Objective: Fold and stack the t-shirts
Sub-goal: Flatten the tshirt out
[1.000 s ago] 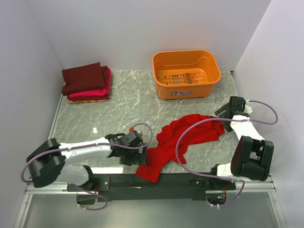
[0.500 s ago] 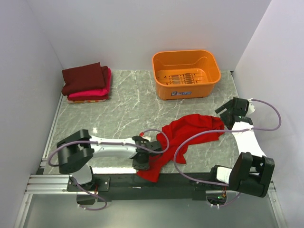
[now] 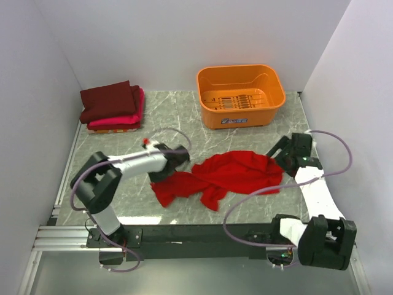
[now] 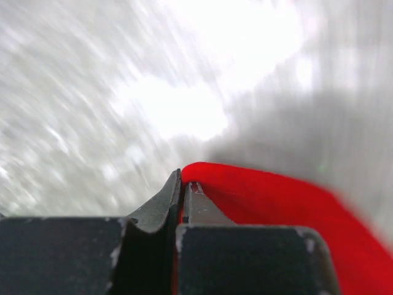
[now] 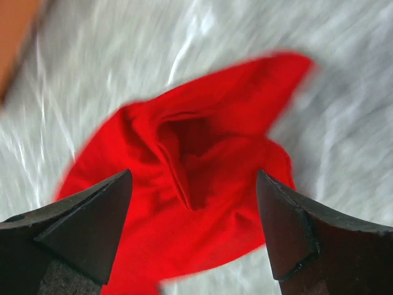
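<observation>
**Top view** — the bright red t-shirt (image 3: pixel 230 175) lies crumpled on the marble table (image 3: pixel 159 132), between the two tools. The left tool (image 3: pixel 182 161) meets the shirt's left end, and the right tool (image 3: pixel 276 157) is at its right edge. In the far left corner a dark maroon t-shirt (image 3: pixel 109 100) lies folded on a folded hot pink t-shirt (image 3: pixel 128 118). An orange plastic basket (image 3: pixel 241 117) stands at the far edge, well apart from that stack.

**Left wrist view** — the left tool (image 4: pixel 183 184) has its jaws together, clamped on a fold of the bright red t-shirt (image 4: pixel 264 196). The background is blurred.

**Right wrist view** — the right tool (image 5: pixel 193 178) has its jaws wide apart over the bright red t-shirt (image 5: pixel 227 110) and grips nothing.
</observation>
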`<state>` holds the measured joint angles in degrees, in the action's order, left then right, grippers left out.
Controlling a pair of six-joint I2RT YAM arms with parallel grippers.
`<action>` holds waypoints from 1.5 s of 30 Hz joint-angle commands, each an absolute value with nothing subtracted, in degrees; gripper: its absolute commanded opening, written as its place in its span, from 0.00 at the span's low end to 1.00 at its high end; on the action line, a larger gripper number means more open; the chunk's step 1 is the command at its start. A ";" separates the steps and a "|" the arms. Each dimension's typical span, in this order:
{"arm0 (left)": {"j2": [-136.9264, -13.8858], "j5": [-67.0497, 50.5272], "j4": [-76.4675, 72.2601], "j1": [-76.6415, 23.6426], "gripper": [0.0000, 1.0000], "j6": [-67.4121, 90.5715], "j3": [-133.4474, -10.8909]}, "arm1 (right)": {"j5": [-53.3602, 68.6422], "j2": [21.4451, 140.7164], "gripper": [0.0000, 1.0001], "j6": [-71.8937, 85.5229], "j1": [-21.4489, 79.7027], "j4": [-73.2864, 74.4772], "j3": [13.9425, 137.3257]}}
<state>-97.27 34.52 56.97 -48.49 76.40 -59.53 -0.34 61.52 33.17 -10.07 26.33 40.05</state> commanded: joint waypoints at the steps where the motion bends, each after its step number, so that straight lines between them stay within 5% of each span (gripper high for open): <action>1: -91.68 49.13 61.96 -40.12 0.01 79.10 -63.45 | -3.22 58.28 0.87 31.28 -3.45 32.68 40.34; 19: -83.24 43.42 50.36 -35.42 0.01 67.06 -56.69 | -1.14 44.47 0.75 52.82 30.05 57.65 31.56; 29: -79.54 41.22 49.13 -35.42 0.01 67.15 -54.67 | -4.12 55.88 0.66 54.49 38.58 50.02 26.98; 38: -77.87 41.66 49.48 -35.42 0.01 68.20 -53.70 | -9.22 60.73 0.40 54.58 38.94 44.48 26.63; 41: -77.70 42.27 49.48 -35.33 0.01 68.64 -53.53 | -12.29 61.52 0.05 54.58 38.94 44.38 27.59; 42: -77.61 42.54 49.74 -35.33 0.01 68.73 -53.79 | -12.39 61.35 0.00 53.97 38.94 44.04 28.03; 45: -77.43 44.11 50.27 -35.33 0.01 69.17 -55.28 | -15.28 60.30 0.00 52.91 38.85 45.61 33.47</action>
